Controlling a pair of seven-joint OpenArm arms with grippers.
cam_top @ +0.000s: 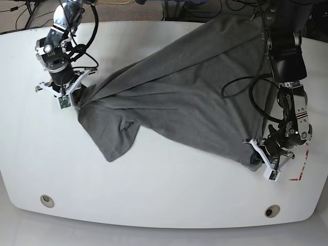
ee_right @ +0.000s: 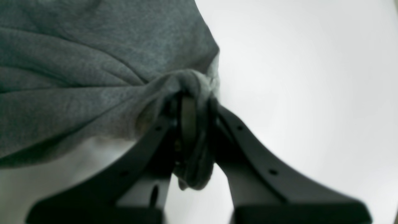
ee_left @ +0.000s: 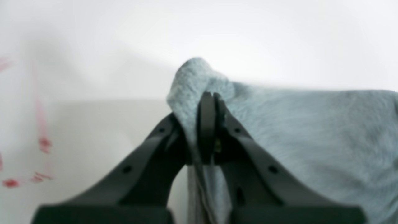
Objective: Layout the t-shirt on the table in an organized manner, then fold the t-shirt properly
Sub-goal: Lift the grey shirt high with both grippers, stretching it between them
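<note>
The left gripper (ee_left: 211, 102) is clamped on a bunched corner of the t-shirt (cam_top: 189, 97), low over the table (cam_top: 164, 189) beside a red tape mark (cam_top: 300, 171). The right gripper (ee_right: 189, 102) pinches another gathered corner of the shirt. Between them the grey cloth stretches diagonally across the white tabletop, a loose flap hanging down near the right gripper.
</note>
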